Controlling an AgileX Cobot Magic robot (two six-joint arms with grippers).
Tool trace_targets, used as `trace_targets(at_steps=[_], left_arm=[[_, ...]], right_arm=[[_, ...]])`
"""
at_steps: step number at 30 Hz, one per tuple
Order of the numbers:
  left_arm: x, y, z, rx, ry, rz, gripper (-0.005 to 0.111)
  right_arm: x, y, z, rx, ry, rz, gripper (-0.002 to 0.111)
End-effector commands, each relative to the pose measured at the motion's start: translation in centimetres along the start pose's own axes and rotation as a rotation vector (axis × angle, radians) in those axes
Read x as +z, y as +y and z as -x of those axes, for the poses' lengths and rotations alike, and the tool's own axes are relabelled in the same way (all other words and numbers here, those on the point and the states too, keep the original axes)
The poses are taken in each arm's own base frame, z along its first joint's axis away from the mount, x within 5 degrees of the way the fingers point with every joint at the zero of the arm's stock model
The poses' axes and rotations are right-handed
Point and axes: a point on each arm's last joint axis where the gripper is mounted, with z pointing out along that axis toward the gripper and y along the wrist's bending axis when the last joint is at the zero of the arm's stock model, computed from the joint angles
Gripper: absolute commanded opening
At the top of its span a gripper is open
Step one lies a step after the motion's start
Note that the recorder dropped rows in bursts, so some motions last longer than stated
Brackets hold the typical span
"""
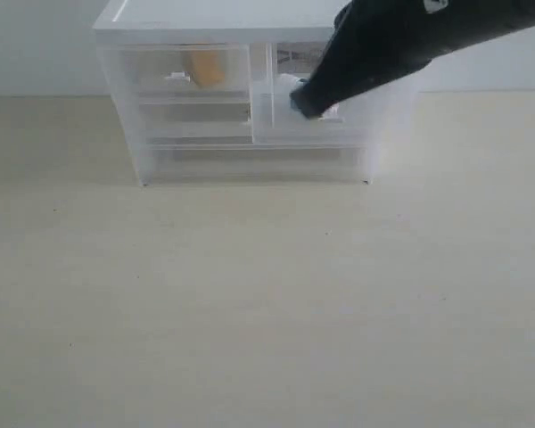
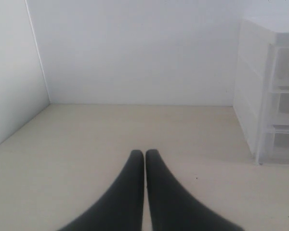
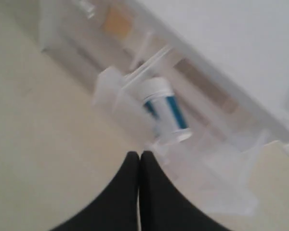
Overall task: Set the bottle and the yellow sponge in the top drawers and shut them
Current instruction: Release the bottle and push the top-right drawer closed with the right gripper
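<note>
The yellow sponge lies inside the closed left top drawer, a yellow blur in the right wrist view. The right top drawer is pulled out, and the white bottle with its teal label lies in it on its side. My right gripper is shut with nothing in it, its tips at the front of that pulled-out drawer; in the exterior view the arm hides part of the bottle. My left gripper is shut and empty over bare table, well away to the cabinet's left.
The translucent white cabinet stands at the back of a beige table, against a white wall. Full-width drawers sit below the top pair. The cabinet's side shows in the left wrist view.
</note>
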Motion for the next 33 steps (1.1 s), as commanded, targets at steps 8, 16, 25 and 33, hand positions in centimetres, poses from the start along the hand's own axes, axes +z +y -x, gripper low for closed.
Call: trace_targets(at_steps=[8,16,25,33], left_arm=[[0.0,0.0,-0.1,-0.001,-0.001,-0.002,0.004],[0.0,0.0,-0.1,-0.001,-0.001,-0.002,0.004],[0.0,0.0,-0.1,-0.001,-0.001,-0.002,0.004],[0.0,0.0,-0.1,-0.001,-0.001,-0.002,0.004]], right_arm=[[6.2,2.3,-1.2,-0.153,0.087,0.02,0.0],[7.9,1.4,-0.7,-0.208,0.018,-0.145,0.0],[8.0,-1.0,-0.6,-0.145,-0.043,-0.262,0.0],[5.9,0.6,0.3,-0.06,-0.079,-0.128,0.0]])
